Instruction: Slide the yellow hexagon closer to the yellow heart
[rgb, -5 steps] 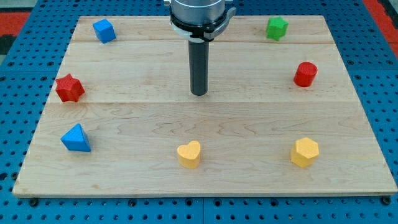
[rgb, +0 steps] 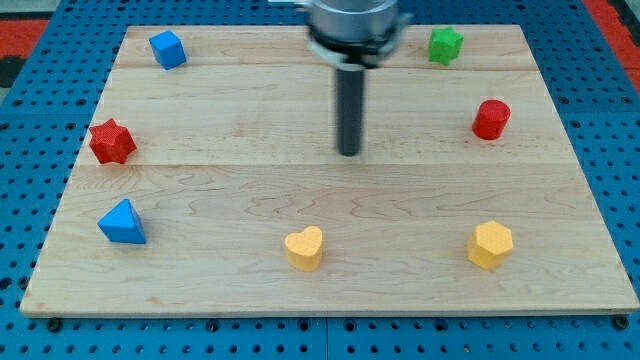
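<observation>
The yellow hexagon (rgb: 490, 245) lies near the board's bottom right corner. The yellow heart (rgb: 304, 247) lies at the bottom middle, well to the hexagon's left. My tip (rgb: 349, 152) rests on the board's middle, above and slightly right of the heart and up-left of the hexagon, touching no block.
A red cylinder (rgb: 491, 119) sits at the right, a green block (rgb: 445, 45) at the top right, a blue block (rgb: 167, 49) at the top left, a red star-like block (rgb: 111, 141) at the left, and a blue triangle (rgb: 122, 222) at the lower left. The wooden board (rgb: 200, 290) lies on a blue pegboard.
My tip has slid a little to the view's right. No block has moved.
</observation>
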